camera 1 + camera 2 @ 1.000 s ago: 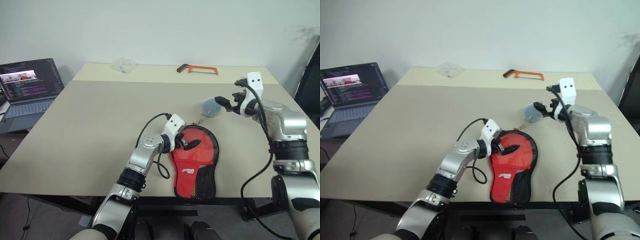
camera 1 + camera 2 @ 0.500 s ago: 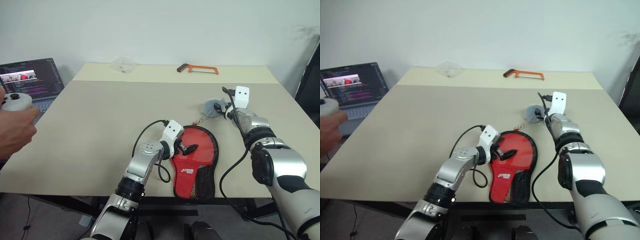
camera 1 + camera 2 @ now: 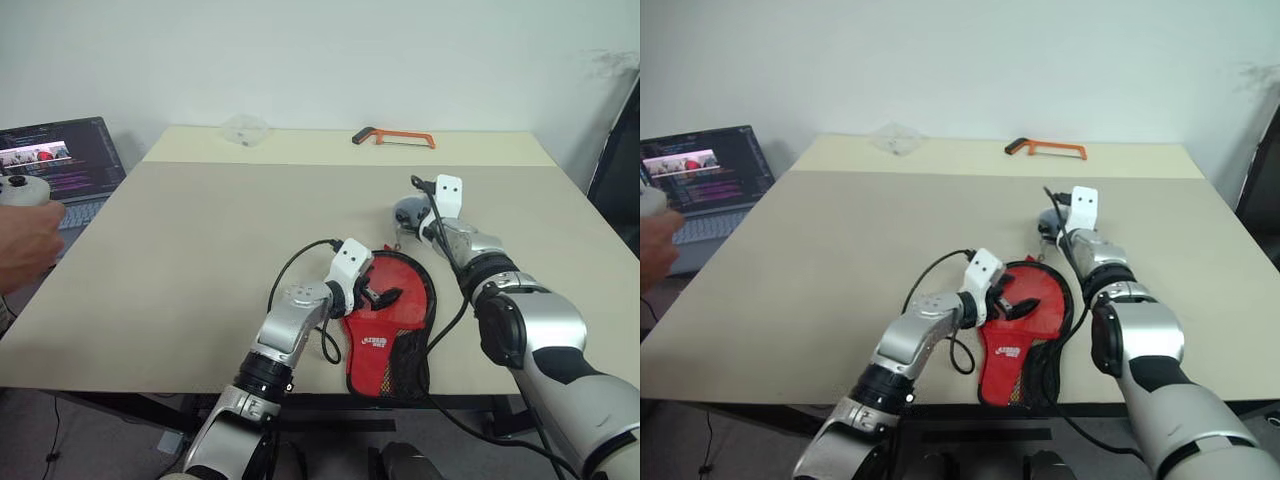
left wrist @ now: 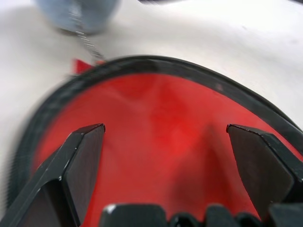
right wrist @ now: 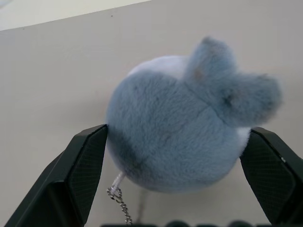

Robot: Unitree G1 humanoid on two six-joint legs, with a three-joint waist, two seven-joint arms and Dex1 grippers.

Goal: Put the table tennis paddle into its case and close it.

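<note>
The case [image 3: 390,320] lies flat near the front edge of the table [image 3: 200,260], red side up, mesh pocket toward the front edge. The left arm reaches forward and inward; the left tool [image 4: 165,135] hovers low over the round red end of the case, fingers spread wide, holding nothing. The right arm extends forward, angled slightly downward. The right tool [image 5: 175,142] is closed on the pale blue plush ball [image 5: 184,127], which rests on the table, joined to the case by a chain [image 5: 118,198].
</note>
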